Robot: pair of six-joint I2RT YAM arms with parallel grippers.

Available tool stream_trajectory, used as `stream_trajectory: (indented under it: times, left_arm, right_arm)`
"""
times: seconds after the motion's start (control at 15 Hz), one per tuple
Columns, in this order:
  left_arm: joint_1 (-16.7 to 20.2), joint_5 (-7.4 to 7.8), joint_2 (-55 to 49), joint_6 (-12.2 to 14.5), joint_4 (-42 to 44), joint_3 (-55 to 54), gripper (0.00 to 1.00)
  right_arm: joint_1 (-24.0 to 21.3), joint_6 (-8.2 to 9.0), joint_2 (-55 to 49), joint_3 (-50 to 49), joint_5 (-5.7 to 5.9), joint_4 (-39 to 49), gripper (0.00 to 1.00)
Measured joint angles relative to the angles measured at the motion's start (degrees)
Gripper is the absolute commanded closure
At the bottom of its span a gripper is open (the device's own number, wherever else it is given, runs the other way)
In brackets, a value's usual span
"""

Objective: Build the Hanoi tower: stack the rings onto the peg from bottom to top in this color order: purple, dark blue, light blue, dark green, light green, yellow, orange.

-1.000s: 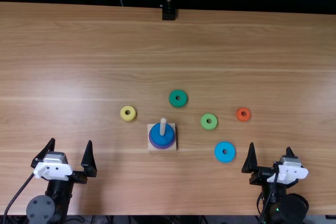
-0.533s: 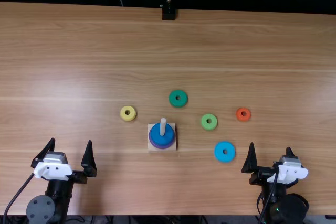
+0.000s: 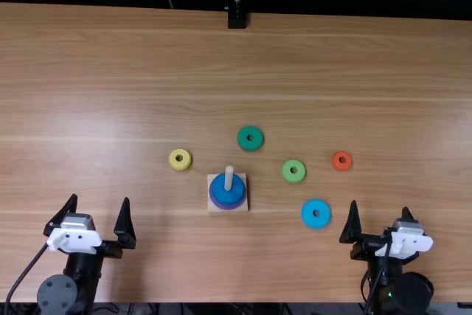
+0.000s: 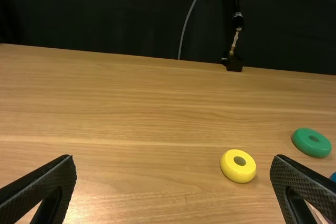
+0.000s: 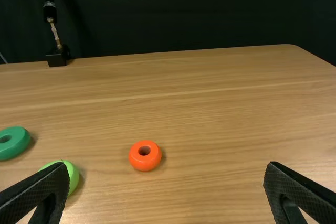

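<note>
In the top view my left gripper (image 3: 102,215) stands open at the near left, and my right gripper (image 3: 380,219) is open at the near right. Each also shows open in its wrist view, left (image 4: 173,169) and right (image 5: 164,174). The dark blue ring (image 3: 221,196) lies on the purple ring (image 3: 214,201), both around the upright peg (image 3: 228,178). Loose on the table are the light blue ring (image 3: 316,214), dark green ring (image 3: 250,138), light green ring (image 3: 293,171), yellow ring (image 3: 180,159) and orange ring (image 3: 342,161).
The peg's square wooden base (image 3: 242,210) sits between the two arms on the wooden table (image 3: 147,71). At the table's far edge is a black stand foot (image 3: 237,19) with a metal rod above it.
</note>
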Motion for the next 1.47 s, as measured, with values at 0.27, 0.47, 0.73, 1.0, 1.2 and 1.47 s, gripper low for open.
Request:
stream_trajectory:
  times: [0.27, 0.47, 0.73, 1.0, 1.2, 1.47]
  left_arm:
    - [0.0, 0.0, 0.0, 0.02, -0.02, 0.0, 0.0]
    - [0.0, 0.0, 0.0, 0.0, -0.02, 0.0, 0.0]
    - [0.0, -0.02, 0.0, -0.04, -0.02, 0.0, 0.0]
    - [-0.02, 0.0, -0.02, 0.0, 0.0, 0.0, 0.0]
    - [0.0, -0.02, -0.02, 0.02, 0.0, 0.0, 0.0]
    - [0.0, -0.02, 0.0, 0.0, 0.0, 0.0, 0.0]
  right_arm:
    - [-0.02, 0.2, 1.64, 13.25, 0.0, -0.61, 0.0]
    - [0.0, 0.2, 16.33, 24.37, 0.0, -1.2, 0.0]
    - [4.33, -0.48, 35.19, 35.56, -1.51, -10.47, 0.0]
    - [8.07, -4.13, 46.6, 41.9, -3.37, -26.29, 0.0]
    - [12.55, -4.59, 58.12, 44.19, -4.5, -34.93, 0.0]
    - [13.68, -4.63, 67.67, 44.5, -5.03, -34.91, 0.0]
